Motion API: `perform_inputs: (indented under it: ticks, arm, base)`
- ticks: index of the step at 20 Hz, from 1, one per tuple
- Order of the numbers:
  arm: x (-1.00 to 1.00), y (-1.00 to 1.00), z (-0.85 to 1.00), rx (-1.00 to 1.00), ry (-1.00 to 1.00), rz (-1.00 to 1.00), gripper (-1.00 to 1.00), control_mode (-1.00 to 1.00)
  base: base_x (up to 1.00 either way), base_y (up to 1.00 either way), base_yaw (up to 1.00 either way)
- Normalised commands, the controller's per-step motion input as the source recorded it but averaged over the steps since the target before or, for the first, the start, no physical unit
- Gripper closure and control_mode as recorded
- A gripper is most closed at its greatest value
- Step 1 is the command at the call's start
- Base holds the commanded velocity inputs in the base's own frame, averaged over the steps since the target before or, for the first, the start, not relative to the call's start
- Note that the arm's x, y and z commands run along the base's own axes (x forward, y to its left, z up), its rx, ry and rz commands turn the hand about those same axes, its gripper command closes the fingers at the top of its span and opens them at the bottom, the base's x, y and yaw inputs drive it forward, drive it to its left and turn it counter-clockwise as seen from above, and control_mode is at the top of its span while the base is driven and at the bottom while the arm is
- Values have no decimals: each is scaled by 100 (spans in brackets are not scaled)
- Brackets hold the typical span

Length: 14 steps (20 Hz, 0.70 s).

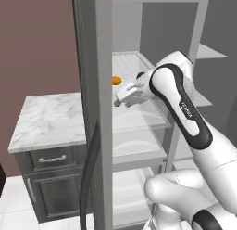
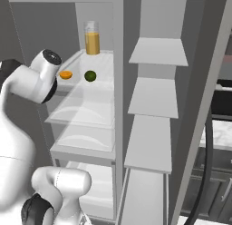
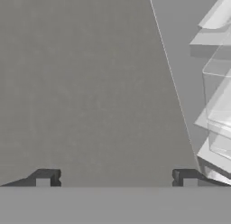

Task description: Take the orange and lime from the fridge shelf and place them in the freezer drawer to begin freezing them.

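The orange (image 1: 116,79) (image 2: 66,75) lies near the front left of the ridged white fridge shelf (image 1: 128,62) (image 2: 102,65). Just to its right sits the dark-green lime (image 2: 90,75); in the left base view my hand covers it. My gripper (image 1: 118,100) (image 3: 116,178) hovers just in front of and slightly below the orange, pointing at the plain grey inner face of the open left fridge door. Its fingertips (image 3: 45,178) stand wide apart with nothing between them. The pale box at the bottom of the compartment looks like the freezer drawer (image 2: 97,185).
A tall glass of orange juice (image 2: 92,38) stands at the back of the shelf. Clear curved bins (image 2: 86,113) sit below it. Narrow grey shelves (image 2: 156,97) fill the right column. A marble counter (image 1: 51,118) is left of the fridge door (image 1: 102,108).
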Motion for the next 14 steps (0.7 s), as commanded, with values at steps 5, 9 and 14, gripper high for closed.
perform_inputs:
  ticks: [5, 9, 14]
  arm:
    - [12, -94, 52, -6, -9, -28, -100, -100]
    - [39, -79, 21, -4, -1, -37, -100, -100]
    - [-26, -86, -19, 0, -1, -37, -100, -100]
  base:
    - [0, 0, 0]
    - [0, 0, 0]
    - [0, 0, 0]
